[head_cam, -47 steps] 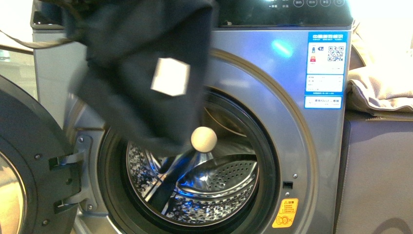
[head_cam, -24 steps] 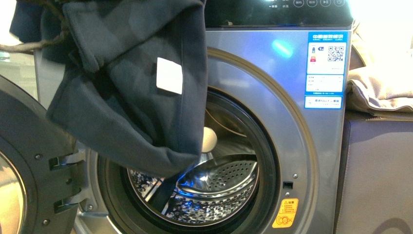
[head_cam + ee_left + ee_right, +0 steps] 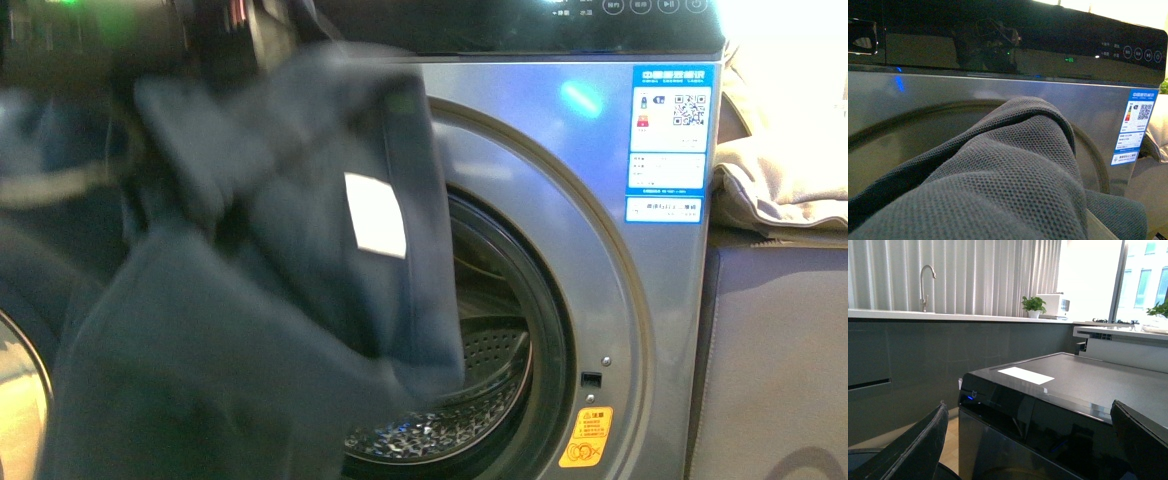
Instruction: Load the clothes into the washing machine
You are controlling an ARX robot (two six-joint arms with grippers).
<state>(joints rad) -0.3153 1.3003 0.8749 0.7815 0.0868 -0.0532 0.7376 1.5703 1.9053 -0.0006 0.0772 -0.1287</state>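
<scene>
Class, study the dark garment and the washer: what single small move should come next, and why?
Probably ease the garment forward and down into the drum. It hangs outside the washing machine, in front of the left part of its opening, and the visible part of the drum holds nothing.

Motion blur smears the clothes [image 3: 250, 300], which hide the left half of the washing machine's [image 3: 590, 250] porthole. The left gripper is lost in dark blur at the top edge.
</scene>
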